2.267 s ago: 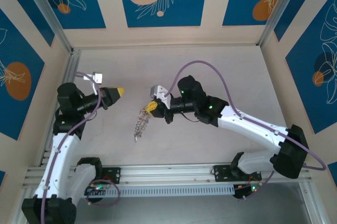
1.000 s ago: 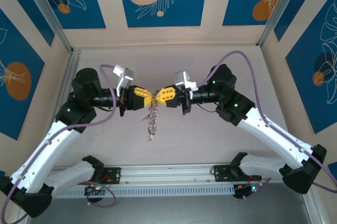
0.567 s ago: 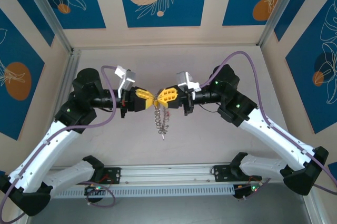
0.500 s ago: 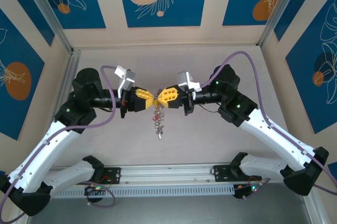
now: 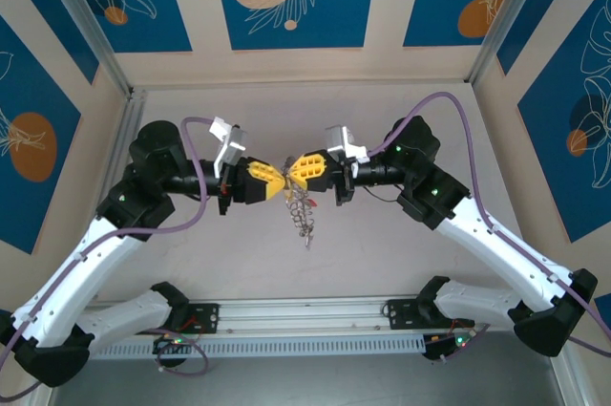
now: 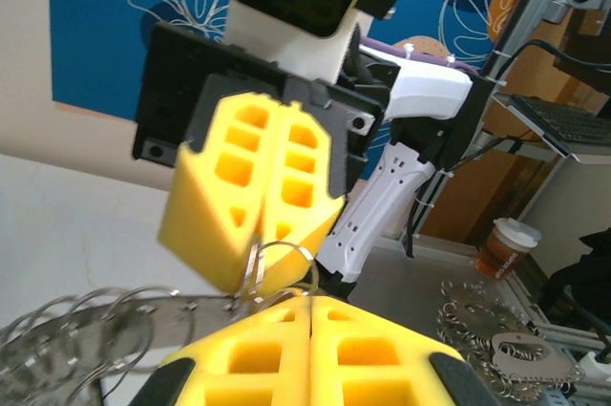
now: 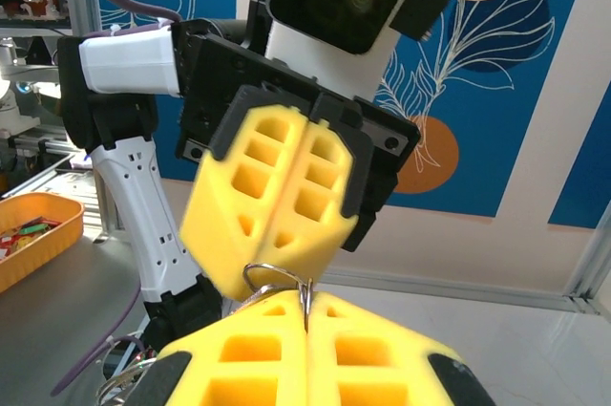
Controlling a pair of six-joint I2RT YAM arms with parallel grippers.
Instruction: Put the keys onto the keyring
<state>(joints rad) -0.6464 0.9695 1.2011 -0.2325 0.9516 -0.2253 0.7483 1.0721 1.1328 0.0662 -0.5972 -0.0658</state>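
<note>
Nearest us in the top view is the low end of the keyring (image 5: 303, 213). It dangles toward 6 o'clock from a pinch point roughly mid-table, and it looks clear of the table (image 5: 239, 119), though the shadow makes that hard to call.

Right behind that, the left gripper (image 5: 282, 185) comes in from 9 o'clock and the right gripper (image 5: 291, 177) from 3 o'clock, tips practically touching. Both are clamped down on the keyring's top edge. The wrist views back this up. Each has its own yellow fingers (image 6: 258, 358) pressed together at 6 o'clock, with a thin loop of the keyring poking out between the tips. The other gripper is pinched onto that same loop just beyond. In the left wrist view the bulk of the keyring trails off toward 8 o'clock.

We can't pick out any keys on the keyring or on the table in these shots, so we can't say how far along this is.

Handling-wise, this is just our guess. It looks like light, stiff, thin metal, so it shouldn't bend, but it'll swing and twist, and smooth wire could slip between those fingers. We'd grab the flat body with one gripper and leave a rim loop sticking out free for the other to work on.

Farthest back, at 9 o'clock in the right wrist view, there's an orange tray (image 7: 33, 258) holding coloured bits that are too small to identify.
</note>
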